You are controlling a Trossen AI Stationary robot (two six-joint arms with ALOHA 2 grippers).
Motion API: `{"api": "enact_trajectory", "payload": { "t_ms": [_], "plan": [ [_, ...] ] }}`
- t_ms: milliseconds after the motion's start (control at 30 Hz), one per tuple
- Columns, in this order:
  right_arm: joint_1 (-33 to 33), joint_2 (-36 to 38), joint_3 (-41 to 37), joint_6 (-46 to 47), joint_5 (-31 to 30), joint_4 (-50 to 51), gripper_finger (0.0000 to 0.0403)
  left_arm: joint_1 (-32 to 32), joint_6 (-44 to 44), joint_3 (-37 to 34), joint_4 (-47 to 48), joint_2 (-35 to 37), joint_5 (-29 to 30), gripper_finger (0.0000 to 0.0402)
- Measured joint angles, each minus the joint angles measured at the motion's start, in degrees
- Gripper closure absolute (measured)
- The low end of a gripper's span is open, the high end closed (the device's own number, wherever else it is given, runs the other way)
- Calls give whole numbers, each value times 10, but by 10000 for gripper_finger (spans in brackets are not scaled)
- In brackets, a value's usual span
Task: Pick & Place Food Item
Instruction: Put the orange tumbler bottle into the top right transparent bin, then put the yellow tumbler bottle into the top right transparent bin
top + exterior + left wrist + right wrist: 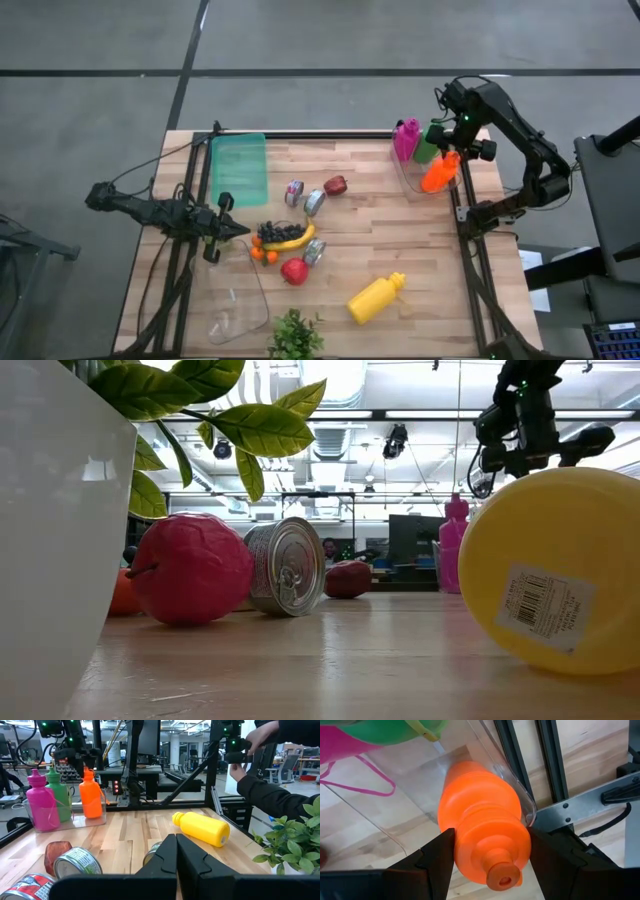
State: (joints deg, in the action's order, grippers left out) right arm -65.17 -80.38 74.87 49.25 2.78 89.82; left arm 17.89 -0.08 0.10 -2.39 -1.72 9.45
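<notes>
An orange bottle (485, 820) stands between the fingers of my right gripper (490, 852) at the table's far right corner, its lower end inside a clear bin (412, 178). A pink bottle (405, 138) and a green bottle (428, 142) stand in the same bin. Food lies mid-table: a banana (292, 240) with grapes (275, 231), small oranges (262, 254), a red apple (294, 270), a dark red fruit (336, 185) and cans (314, 202). My left gripper (176, 847) rests shut and level at the table's left, pointing at the food. My right gripper pinches the orange bottle's cap between its two fingers (437, 857). The fingers come from above, pointing down. The bottle hangs a little tilted with its base inside the clear bin; whether the base rests on the bin's floor I cannot tell.
A yellow bottle (375, 298) lies on its side near the front. A potted plant (296, 335) and a clear container (240, 308) stand at the front edge, a green tray (238, 168) at the far left. A person's hands (250, 750) show beyond the table.
</notes>
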Motion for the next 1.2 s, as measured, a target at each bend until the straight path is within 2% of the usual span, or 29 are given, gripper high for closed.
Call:
{"api": "enact_trajectory", "payload": {
  "t_ms": [233, 533, 1200],
  "plan": [
    [0, 0, 0, 0, -11, -2, 178, 0, 0, 0, 0, 0, 0, 402],
    [0, -2, -2, -2, -16, -4, 110, 0, 0, 0, 0, 0, 0, 402],
    [0, 0, -1, -13, -14, -4, 105, 0, 0, 0, 0, 0, 0, 402]
  ]
}}
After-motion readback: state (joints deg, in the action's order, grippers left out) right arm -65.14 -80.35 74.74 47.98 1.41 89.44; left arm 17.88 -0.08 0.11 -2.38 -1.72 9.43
